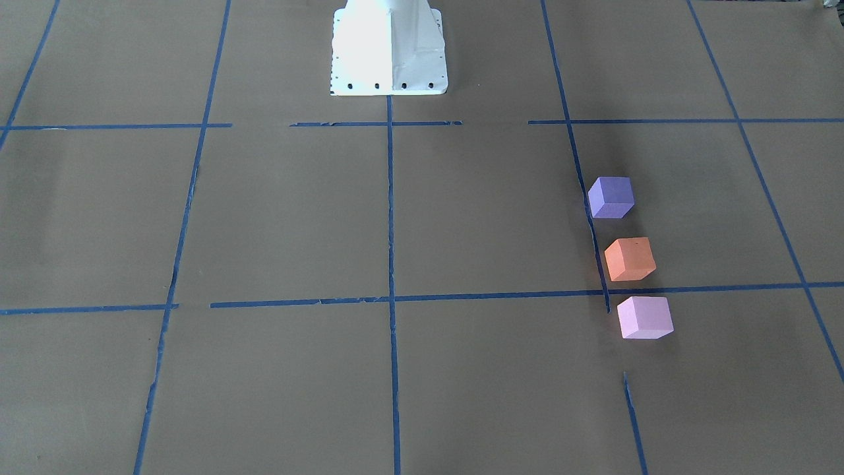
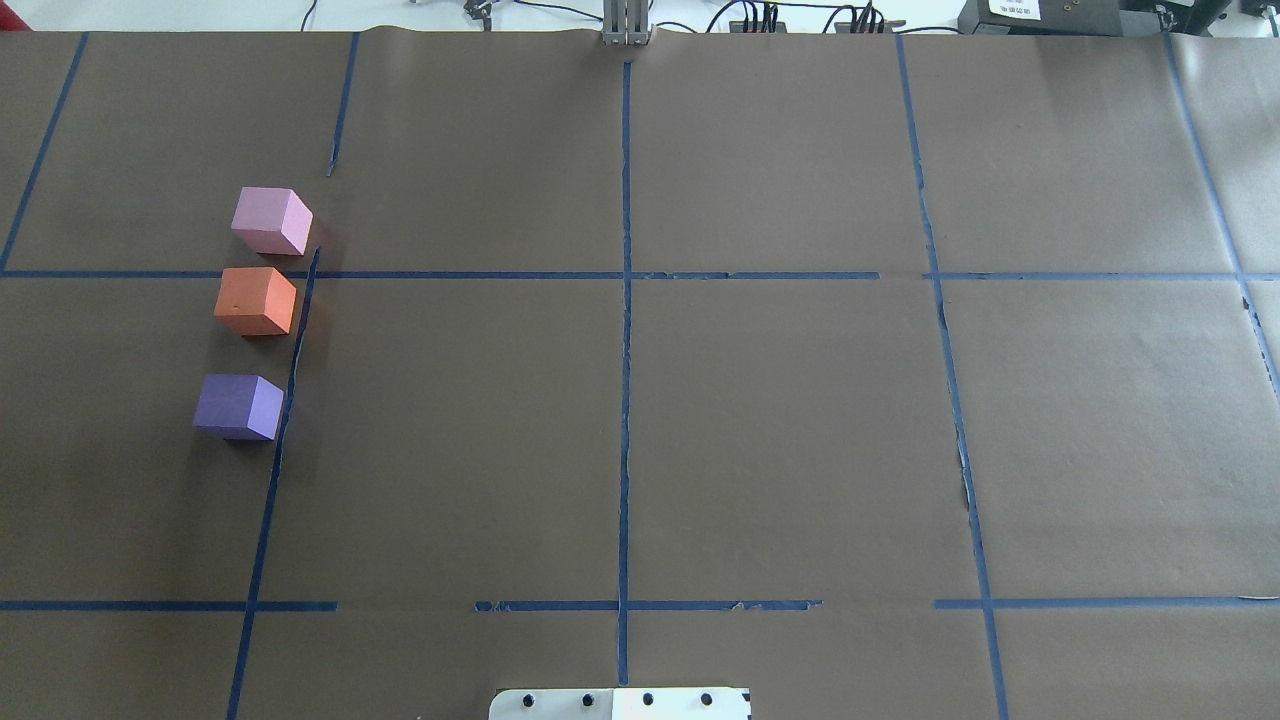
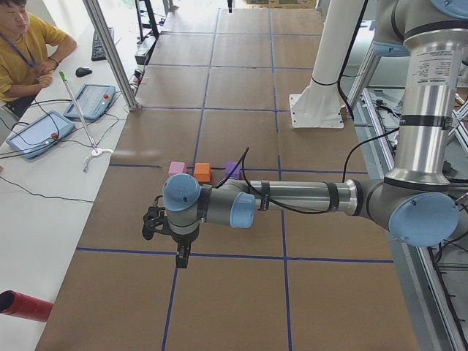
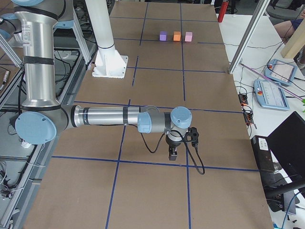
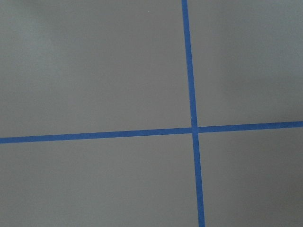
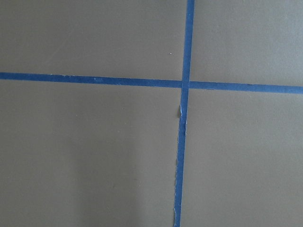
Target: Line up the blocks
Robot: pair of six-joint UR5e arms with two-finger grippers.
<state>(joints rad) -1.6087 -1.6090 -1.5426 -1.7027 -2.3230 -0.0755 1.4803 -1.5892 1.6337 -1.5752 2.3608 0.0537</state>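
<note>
Three blocks stand in a straight row, with small gaps, on the brown table on the robot's left side: the violet-purple block (image 2: 239,406) nearest the robot, the orange block (image 2: 256,300) in the middle, the pale pink block (image 2: 271,221) farthest. They also show in the front-facing view: purple (image 1: 611,197), orange (image 1: 630,259), pink (image 1: 645,317). My left gripper (image 3: 180,257) shows only in the exterior left view, hanging over the table well away from the blocks. My right gripper (image 4: 172,155) shows in the exterior right view, far from the blocks. I cannot tell whether either is open or shut.
Blue tape lines grid the table. The white robot base (image 1: 389,49) stands at the table's middle edge. An operator (image 3: 22,44) sits beside teach pendants (image 3: 36,133) off the far side. A red cylinder (image 3: 25,306) lies past the table's edge.
</note>
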